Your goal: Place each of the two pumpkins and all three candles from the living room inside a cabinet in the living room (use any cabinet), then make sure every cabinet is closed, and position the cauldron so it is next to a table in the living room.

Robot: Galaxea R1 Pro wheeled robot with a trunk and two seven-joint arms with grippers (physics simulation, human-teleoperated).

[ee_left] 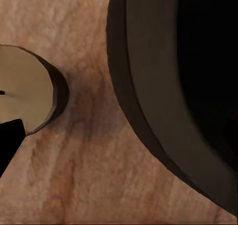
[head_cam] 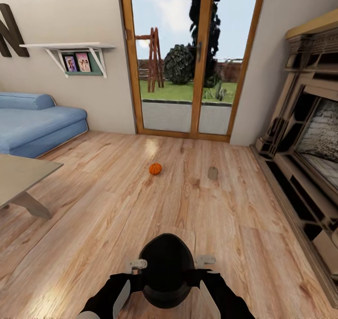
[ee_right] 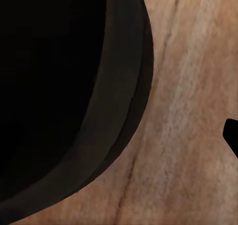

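Head view: we see the bright-orange ribbed pumpkin (head_cam: 155,168) at 12 o'clock, squat grey-brown candle stub (head_cam: 213,173) at 1, equally reachable; grippers' spread can't be told.

A: Floor? Walls?
B: Light wood plank floor (head_cam: 117,206); beige walls. Glazed wood-framed doors (head_cam: 192,60), far centre, garden and daylight beyond.

A: Furniture?
B: Blue sofa (head_cam: 33,126), far left. White wall shelf (head_cam: 70,49) above, seemingly holding framed photos. Pale table (head_cam: 21,175), near left. Ornate beige fireplace surround (head_cam: 305,136), right.
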